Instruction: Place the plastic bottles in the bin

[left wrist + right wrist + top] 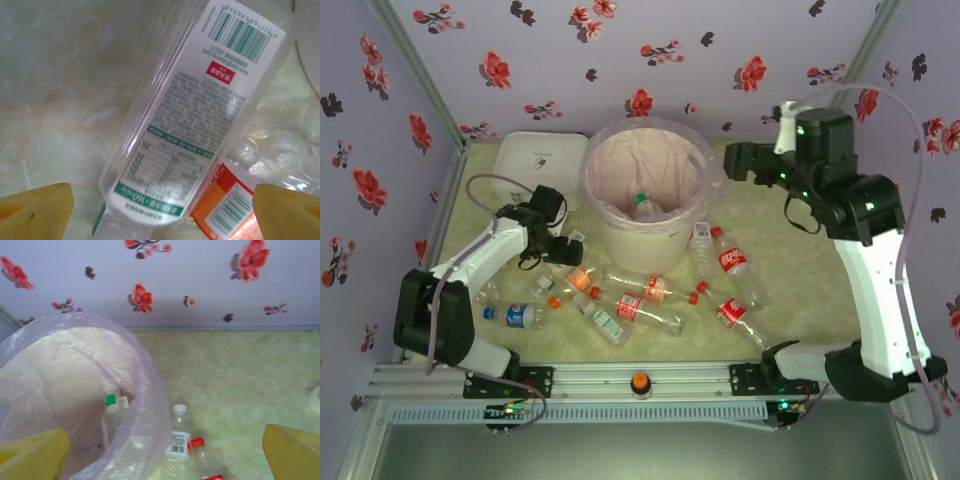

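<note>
Worktop (790, 250): pale green marbled sheet, floral walls around it.

Bin (625, 240): white bucket with a pink bag liner (145, 405), centre-back of the worktop. A white lidded box (535, 160) sits at its 10 o'clock, touching or just beside it; I cannot tell which.

Plastic bottles (640, 305): one white-capped bottle (644, 205) with a green band is inside the bin. The rest lie loose on the worktop from the bin's 4 to 8 o'clock, several touching.

Right fingers (32, 455): spread wide with nothing between them, hovering by the bin rim at its 2 o'clock.

Left fingers (35, 212): spread, straddling a white-labelled bottle (200, 115) at the bin's 8 o'clock. A gap shows on each side, so no contact.

Risks (judgement):
- The white-labelled bottle lies slanted across the fingers and overlaps an orange-labelled bottle (225, 207). Closing here could pinch both, or twist the smooth flat-sided wall out of the grip.
- The thin plastic may buckle and slip.
- A bottle carried crosswise could snag the liner at the rim.
- The right arm, so near the rim, could crowd the drop.
</note>
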Motion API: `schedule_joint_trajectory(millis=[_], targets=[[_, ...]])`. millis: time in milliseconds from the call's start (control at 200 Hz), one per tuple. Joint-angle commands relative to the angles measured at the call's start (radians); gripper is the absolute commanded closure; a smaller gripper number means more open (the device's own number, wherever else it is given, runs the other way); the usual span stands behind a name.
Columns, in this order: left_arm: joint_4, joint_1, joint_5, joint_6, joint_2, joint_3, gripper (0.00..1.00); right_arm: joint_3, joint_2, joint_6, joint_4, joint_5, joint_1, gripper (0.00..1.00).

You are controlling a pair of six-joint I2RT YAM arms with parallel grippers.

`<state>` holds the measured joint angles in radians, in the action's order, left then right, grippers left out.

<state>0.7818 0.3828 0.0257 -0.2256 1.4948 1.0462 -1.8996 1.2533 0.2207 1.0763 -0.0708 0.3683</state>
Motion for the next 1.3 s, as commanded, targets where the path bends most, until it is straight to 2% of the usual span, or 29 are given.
schedule_joint_trajectory(millis=[0,170,435,695,990,1185,1295], targets=[[-0.025,0.009,0.016,-0.014,0.051,0.012,0.07,0.077,-0.024,0.016,-0.005,0.052,-0.04,0.01],[-0.043,0.015,0.033,-0.006,0.112,0.022,0.08,0.259,-0.113,0.027,-0.049,0.068,-0.105,0.01],[-0.085,0.02,0.037,-0.018,0.137,0.018,0.32,0.381,-0.144,0.033,-0.071,0.12,-0.144,0.01],[-0.083,0.021,0.039,-0.024,0.123,0.025,0.45,0.459,-0.16,0.029,-0.086,0.108,-0.149,0.01],[0.023,0.02,0.092,0.007,0.027,0.113,0.48,0.475,-0.163,0.04,-0.099,0.131,-0.152,0.01],[0.109,0.012,0.141,0.012,-0.094,0.188,0.53,0.484,-0.172,0.052,-0.14,0.235,-0.154,0.01],[0.174,-0.007,0.193,0.041,-0.156,0.258,0.6,0.49,-0.186,0.085,-0.209,0.362,-0.164,0.01]])
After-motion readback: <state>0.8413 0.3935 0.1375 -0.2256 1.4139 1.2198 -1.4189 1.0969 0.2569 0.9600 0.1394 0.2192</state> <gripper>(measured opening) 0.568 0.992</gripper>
